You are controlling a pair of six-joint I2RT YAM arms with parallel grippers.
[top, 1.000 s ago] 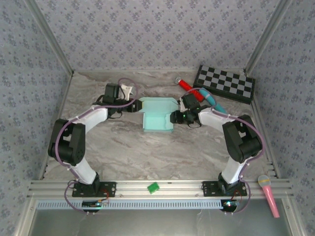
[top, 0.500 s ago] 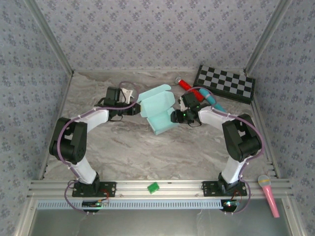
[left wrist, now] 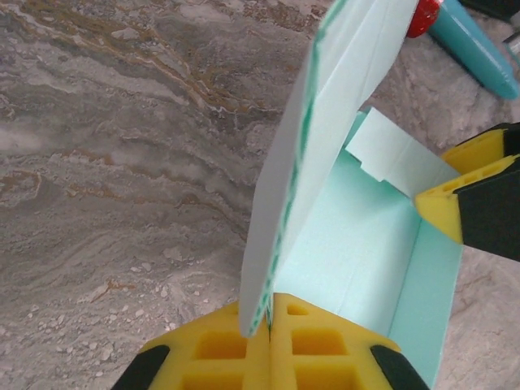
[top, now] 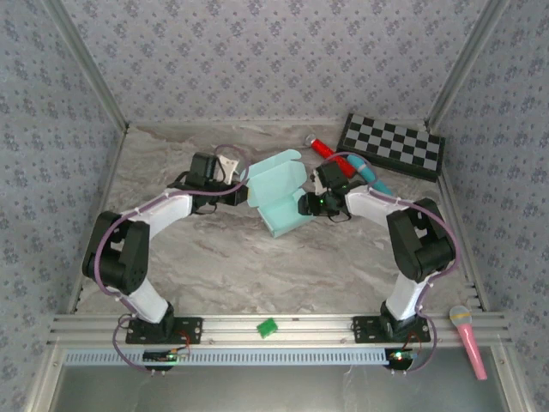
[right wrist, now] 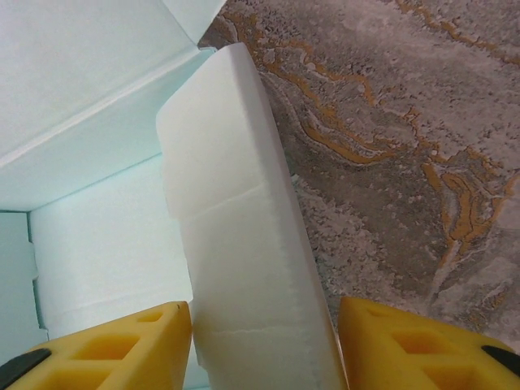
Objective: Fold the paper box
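While a second ago the paper box lay square on the worktop with its lid flat toward the back, it now sits askew at mid-worktop between the two arms, lid lifted and leaning. Over the same second the left claw has gone from part open to clenched on the lid's free edge. Judgement: the tray is formed and the lid fold is under way but not yet brought over. The skew suggests the tray slides when the lid is pulled. At the tray's right wall, the right claw has barely moved.

Left wrist view: lid panel seen edge-on, pinched tight between the pads. A notched flap stands inside the tray's far end, detail too small from above.

Right wrist view: the thick, doubled side wall stands between the right claw's parted fingers. Whether they press it or merely straddle it, I cannot tell.
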